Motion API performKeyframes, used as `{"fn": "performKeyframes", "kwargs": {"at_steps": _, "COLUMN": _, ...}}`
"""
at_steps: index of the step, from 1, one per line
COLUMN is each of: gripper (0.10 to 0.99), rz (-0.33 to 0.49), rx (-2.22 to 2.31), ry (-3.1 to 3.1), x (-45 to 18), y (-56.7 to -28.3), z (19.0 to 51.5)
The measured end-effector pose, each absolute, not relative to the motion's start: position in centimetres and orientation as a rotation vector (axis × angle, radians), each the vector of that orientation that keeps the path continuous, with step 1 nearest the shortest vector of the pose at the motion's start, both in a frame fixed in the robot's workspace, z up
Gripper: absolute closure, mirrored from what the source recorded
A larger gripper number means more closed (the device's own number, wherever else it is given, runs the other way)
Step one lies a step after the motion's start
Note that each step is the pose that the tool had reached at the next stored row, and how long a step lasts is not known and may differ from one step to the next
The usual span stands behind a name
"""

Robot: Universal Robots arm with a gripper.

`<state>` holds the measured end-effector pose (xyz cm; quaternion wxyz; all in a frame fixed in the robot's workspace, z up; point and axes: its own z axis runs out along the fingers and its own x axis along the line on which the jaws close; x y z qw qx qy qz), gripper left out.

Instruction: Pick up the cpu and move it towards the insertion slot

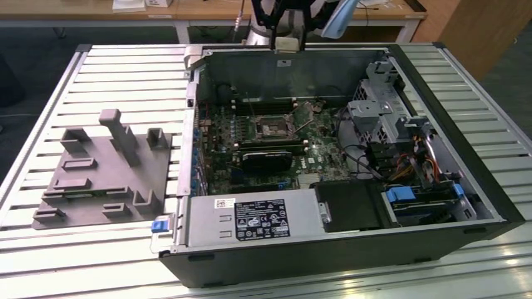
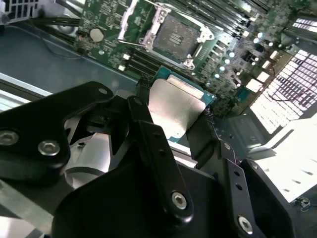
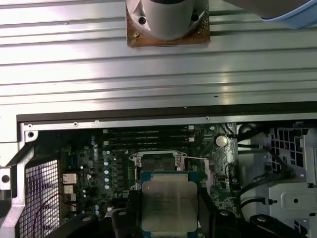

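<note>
Over the open case: the black two-fingered hand hangs above the green motherboard, inside the black desktop computer case that lies on its side.
Hand state: clamped on the cpu, one black finger pressed to each of two opposite edges.
Chip: the small flat square cpu with a silvery metal top and a thin green-tan rim is held clear of the board, its flat face turned to the first wrist view (the second wrist view catches it tilted).
Socket: the square insertion slot with a shiny silver frame around a dark centre sits near the held chip in both wrist views, its frame partly covered by the chip's far edge in the first wrist view.
Exterior view: socket mid-board, below the arm.
Bench: slatted silver metal bench carries the case and, on the exterior view's left, a grey plastic fixture block.
</note>
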<state>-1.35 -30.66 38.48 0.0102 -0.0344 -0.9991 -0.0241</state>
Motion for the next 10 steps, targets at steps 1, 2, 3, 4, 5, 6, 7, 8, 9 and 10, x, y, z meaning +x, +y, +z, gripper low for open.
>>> {"fn": "performKeyframes", "kwargs": {"at_steps": 1, "gripper": 0.541, "rz": -0.075, "rx": -0.110, "ry": -3.118, "x": -1.21, "y": -30.61, "z": 38.47}}
{"fn": "performKeyframes", "kwargs": {"at_steps": 2, "gripper": 0.541, "rz": -0.075, "rx": -0.113, "ry": -3.118, "x": -1.14, "y": -30.57, "z": 38.47}}
{"fn": "performKeyframes", "kwargs": {"at_steps": 3, "gripper": 0.541, "rz": -0.075, "rx": -0.116, "ry": -3.118, "x": -1.10, "y": -30.55, "z": 38.48}}
{"fn": "performKeyframes", "kwargs": {"at_steps": 4, "gripper": 0.541, "rz": -0.075, "rx": -0.116, "ry": -3.118, "x": -1.10, "y": -30.56, "z": 38.47}}
{"fn": "performKeyframes", "kwargs": {"at_steps": 5, "gripper": 0.541, "rz": -0.075, "rx": -0.116, "ry": -3.118, "x": -1.10, "y": -30.56, "z": 38.47}}
{"fn": "performKeyframes", "kwargs": {"at_steps": 6, "gripper": 0.541, "rz": -0.075, "rx": -0.116, "ry": -3.118, "x": -1.09, "y": -30.55, "z": 38.47}}
{"fn": "performKeyframes", "kwargs": {"at_steps": 7, "gripper": 0.541, "rz": -0.075, "rx": -0.116, "ry": -3.118, "x": -1.08, "y": -30.55, "z": 38.47}}
{"fn": "performKeyframes", "kwargs": {"at_steps": 8, "gripper": 0.541, "rz": -0.075, "rx": -0.116, "ry": -3.118, "x": -1.07, "y": -30.55, "z": 38.47}}
{"fn": "performKeyframes", "kwargs": {"at_steps": 9, "gripper": 0.541, "rz": -0.075, "rx": -0.116, "ry": -3.118, "x": -1.06, "y": -30.55, "z": 38.47}}
{"fn": "performKeyframes", "kwargs": {"at_steps": 10, "gripper": 0.541, "rz": -0.075, "rx": -0.116, "ry": -3.118, "x": -1.06, "y": -30.55, "z": 38.47}}
